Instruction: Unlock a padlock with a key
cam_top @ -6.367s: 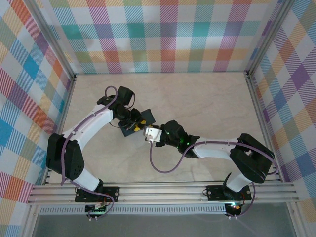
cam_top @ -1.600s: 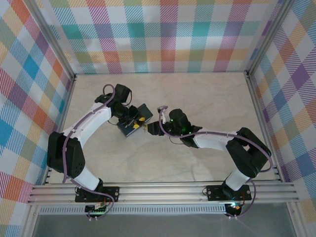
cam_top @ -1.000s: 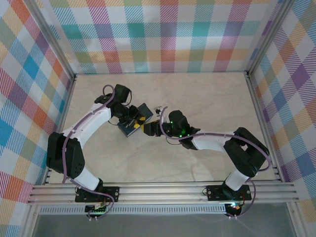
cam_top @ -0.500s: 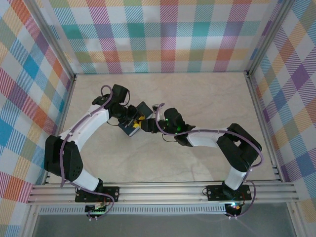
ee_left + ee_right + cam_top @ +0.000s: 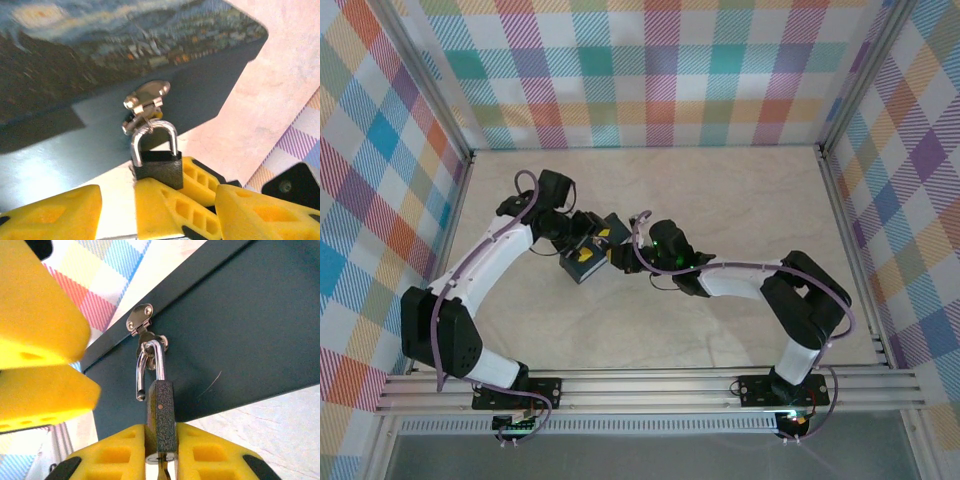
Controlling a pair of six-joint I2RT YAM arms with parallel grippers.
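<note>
A small padlock (image 5: 160,410) hangs from a bright metal hasp (image 5: 140,320) on the smooth teal side of a box (image 5: 240,330), near the middle of the table (image 5: 720,200). The padlock's body is a dark grey rectangular block with a finely speckled finish. Its polished steel shackle (image 5: 150,365) is a narrow arch looped through the hasp ring.

In the right wrist view, one shackle leg enters the body. The other ends free beside it, so the lock looks open.

The right gripper (image 5: 160,432) pinches the padlock body between two yellow ribbed pads with rectangular slots. A thin dark sliver at the keyhole may be the key (image 5: 160,471), but the frame's bottom edge cuts it off and I cannot tell for sure.

The left gripper (image 5: 92,361) has its yellow fingers spread and holds nothing. It sits just left of the hasp, blurred by closeness.

In the left wrist view, the box top carries a blurry print of blue and yellow night-sky swirls.

The table is pale and marbled, and the walls are pastel plaid. From above, the arms cover most of the box, and the padlock is too small to make out.
</note>
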